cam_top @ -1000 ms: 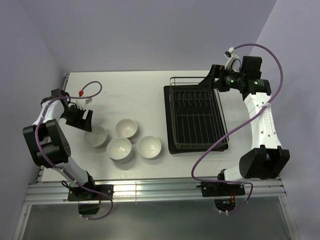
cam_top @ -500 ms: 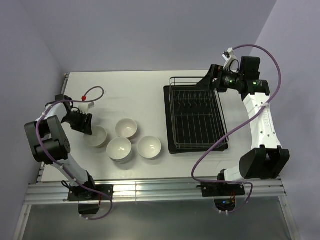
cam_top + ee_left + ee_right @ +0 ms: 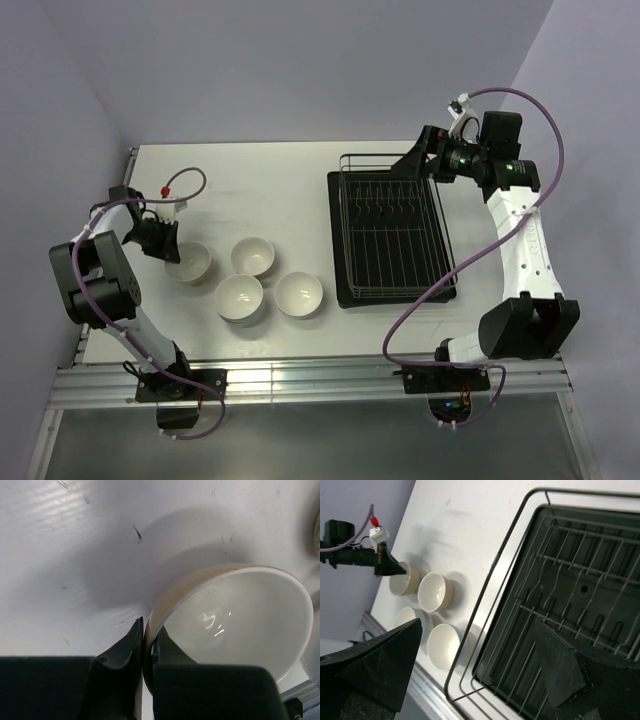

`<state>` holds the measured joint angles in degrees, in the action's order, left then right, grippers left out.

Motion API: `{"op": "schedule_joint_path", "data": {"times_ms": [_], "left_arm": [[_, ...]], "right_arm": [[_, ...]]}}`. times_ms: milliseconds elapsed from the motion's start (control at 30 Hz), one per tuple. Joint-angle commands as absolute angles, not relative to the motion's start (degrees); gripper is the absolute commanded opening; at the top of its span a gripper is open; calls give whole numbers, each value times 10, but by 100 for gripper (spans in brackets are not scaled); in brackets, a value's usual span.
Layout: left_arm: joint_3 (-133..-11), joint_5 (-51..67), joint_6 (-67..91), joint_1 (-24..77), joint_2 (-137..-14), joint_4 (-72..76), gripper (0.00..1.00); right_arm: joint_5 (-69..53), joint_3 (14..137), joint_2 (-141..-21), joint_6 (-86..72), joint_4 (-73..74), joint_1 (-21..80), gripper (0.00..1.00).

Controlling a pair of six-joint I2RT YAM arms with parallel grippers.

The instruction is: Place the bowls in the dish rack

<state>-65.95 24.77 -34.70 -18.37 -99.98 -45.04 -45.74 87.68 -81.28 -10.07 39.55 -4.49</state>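
Left tool (image 3: 147, 642): I am clamping it on the rim of the tan bowl (image 3: 235, 620), with one finger outside the wall and one inside.
Bowl's place: it is sitting at the left of the worktop (image 3: 260, 190), leftmost of the group, with the other bowls (image 3: 252, 256) just to its right. It is well apart from the dish rack (image 3: 395, 235) on the right.
Right tool (image 3: 420, 162): I am holding it spread wide and empty over the rack's far edge.
Handling: I am judging the bowl to be stiff, glossy and slippery, probably brittle at the rim and light enough for a pinch.
Hold: I am taking the rim. It may swing there, so slow carrying seems wise.
Hidden: my fingers are covering the near wall and the foot, so I cannot tell whether the bowl is resting on the worktop or lifting. The wrist view is showing its right edge.
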Motion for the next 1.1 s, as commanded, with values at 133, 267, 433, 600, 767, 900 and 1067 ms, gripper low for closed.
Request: {"op": "schedule_joint_path", "data": {"times_ms": [133, 267, 433, 600, 767, 900, 1067], "left_arm": [[-815, 336, -265, -186, -919, -483, 0], [-881, 346, -149, -162, -868, -422, 0], [-947, 261, -81, -66, -824, -348, 0], [-976, 211, 18, 36, -803, -274, 0], [-948, 129, 29, 117, -774, -163, 0], [-905, 32, 6, 198, -754, -95, 0], [-906, -50, -31, 305, -773, -68, 0]], "right_arm": [[-454, 942, -765, -6, 377, -40, 100], [-474, 1034, -794, 47, 452, -40, 100], [-518, 1095, -815, 45, 488, -41, 100], [-567, 1087, -790, 40, 437, -40, 100], [-582, 1091, -783, 18, 411, -39, 95], [-584, 1036, -755, -46, 362, -29, 90], [-509, 1010, -728, -17, 356, 15, 89]]}}
